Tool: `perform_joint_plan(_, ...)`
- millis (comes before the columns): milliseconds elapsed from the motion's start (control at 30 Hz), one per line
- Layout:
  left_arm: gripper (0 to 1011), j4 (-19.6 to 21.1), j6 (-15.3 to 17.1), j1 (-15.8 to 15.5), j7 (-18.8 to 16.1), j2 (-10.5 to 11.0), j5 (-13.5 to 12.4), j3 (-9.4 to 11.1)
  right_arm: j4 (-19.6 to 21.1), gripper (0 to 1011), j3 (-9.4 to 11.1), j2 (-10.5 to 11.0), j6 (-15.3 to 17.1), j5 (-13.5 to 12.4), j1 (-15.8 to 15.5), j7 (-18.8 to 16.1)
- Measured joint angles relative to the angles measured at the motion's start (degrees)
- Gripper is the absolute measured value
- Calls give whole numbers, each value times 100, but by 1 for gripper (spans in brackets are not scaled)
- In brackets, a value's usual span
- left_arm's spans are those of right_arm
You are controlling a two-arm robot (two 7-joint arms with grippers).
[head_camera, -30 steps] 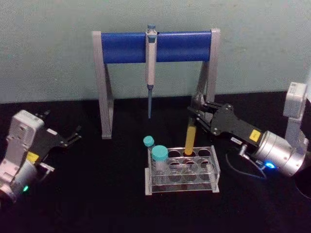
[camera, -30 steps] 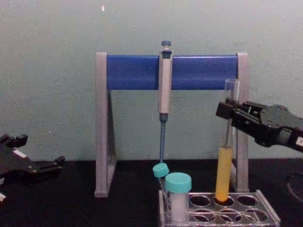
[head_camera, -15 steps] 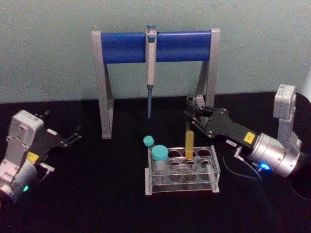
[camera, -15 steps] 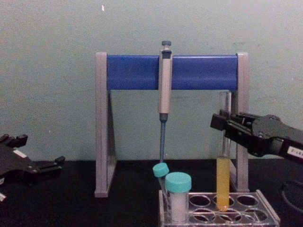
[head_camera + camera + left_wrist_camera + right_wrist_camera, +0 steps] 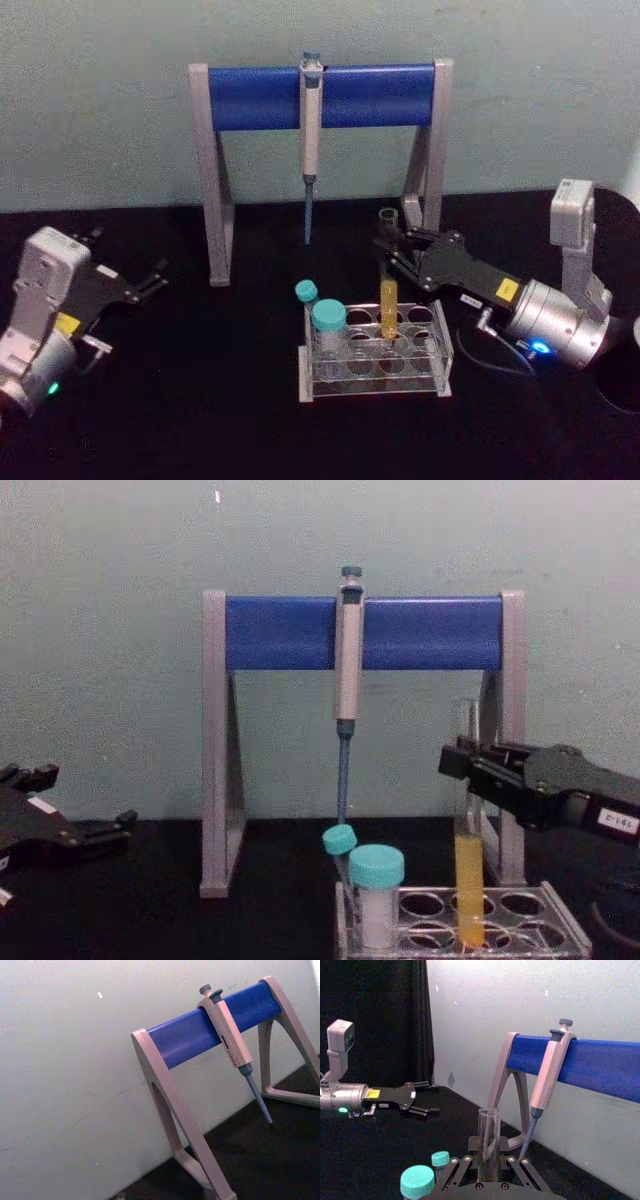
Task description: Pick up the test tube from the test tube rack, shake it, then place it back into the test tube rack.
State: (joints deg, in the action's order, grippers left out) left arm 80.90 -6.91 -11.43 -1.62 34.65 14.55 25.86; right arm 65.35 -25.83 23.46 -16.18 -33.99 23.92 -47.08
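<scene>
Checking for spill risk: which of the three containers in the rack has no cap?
The test tube, tall, clear, with yellow-orange liquid, gripped by the right gripper. The wide vial and thin tube wear teal caps. The left gripper sits apart.

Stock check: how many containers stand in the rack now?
3. The test tube, gripped by the right end effector, right of middle in the test tube rack; a wide teal-capped vial at its left end; a thin teal-capped tube behind that. None looks hidden.

Long slender clear glass test tube [image 5: 388, 298], uncapped, yellow-orange liquid in its lower part, upright, round bottom down in a back-row hole of the test tube rack [image 5: 375, 376], low clear plastic, rows of round holes
</scene>
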Motion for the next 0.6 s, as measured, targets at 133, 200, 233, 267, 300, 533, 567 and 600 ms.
perform_joint_plan(133,1001,0,0,0,0,0,0,0,-37,234,-22,-8,55,22,21,0)
perform_joint_plan(200,1001,0,0,0,0,0,0,0,-51,234,-34,-8,87,34,31,2)
perform_joint_plan(233,1001,0,0,0,0,0,0,0,-57,234,-38,-8,97,36,33,3)
perform_joint_plan(267,1001,0,0,0,0,0,0,0,-70,234,-47,-9,119,43,39,5)
perform_joint_plan(300,1001,0,0,0,1,0,-1,0,-77,234,-51,-11,130,45,44,6)
perform_joint_plan(533,1001,0,0,0,0,0,0,0,-136,234,-91,-21,231,73,79,17)
perform_joint_plan(567,1001,0,0,0,0,0,0,0,-151,234,-97,-25,248,78,89,19)
perform_joint_plan(600,1001,0,0,0,0,0,0,0,-158,234,-102,-28,255,80,93,21)
